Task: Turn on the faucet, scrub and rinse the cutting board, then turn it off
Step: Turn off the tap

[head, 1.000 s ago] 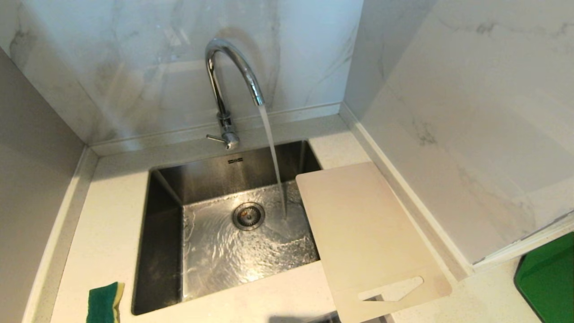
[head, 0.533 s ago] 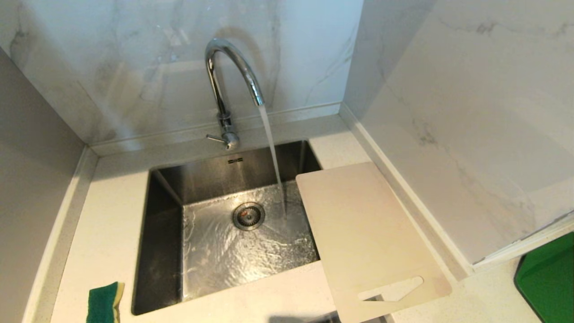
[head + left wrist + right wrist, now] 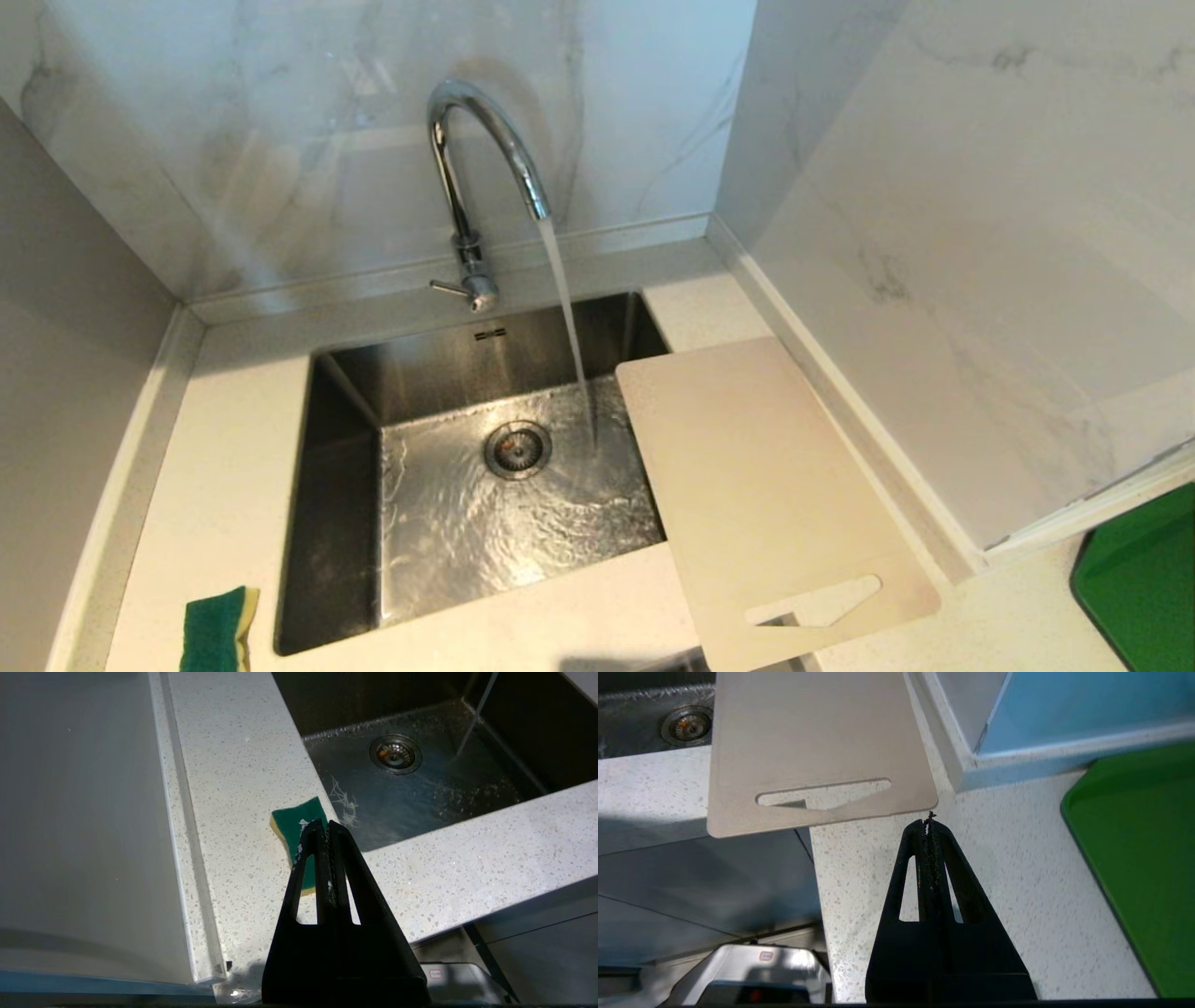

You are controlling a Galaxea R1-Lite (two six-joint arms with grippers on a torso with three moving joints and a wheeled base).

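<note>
- Running from the faucet [image 3: 474,187] at the far rim of the sink [image 3: 345,392] in the head view: a stream of water [image 3: 568,317], landing just right of the drain [image 3: 516,449]. Side lever pointing left, round knob below it.
- Lying flat on the countertop [image 3: 224,485] at the right of the sink: the cutting board [image 3: 761,495], left edge overhanging the basin, slot handle at the near end, near left corner past the counter's front edge.
- Cut off at the near left edge: a green and yellow sponge [image 3: 217,630]. Cut off at the near right corner: a green tray [image 3: 1144,588]. Neither arm visible here.
- Stamped on the sink's far wall: a small dark mark [image 3: 489,333], too small to read.
- Seen from the left wrist: left gripper [image 3: 326,823] with jaws pressed together, empty, hovering near the counter's front edge and partly hiding the sponge [image 3: 299,814]. White flecks on the fingers. Stream barely visible as a thin line.
- Seen from the right wrist: right gripper [image 3: 929,822] with jaws pressed together, empty, its tip just beside the board's near right corner [image 3: 817,746]; contact impossible to tell. Green tray [image 3: 1139,849] off to the right, cut by the edge.
- Below the counter in both wrist views: a grey part with a small red label [image 3: 765,956], unreadable.
</note>
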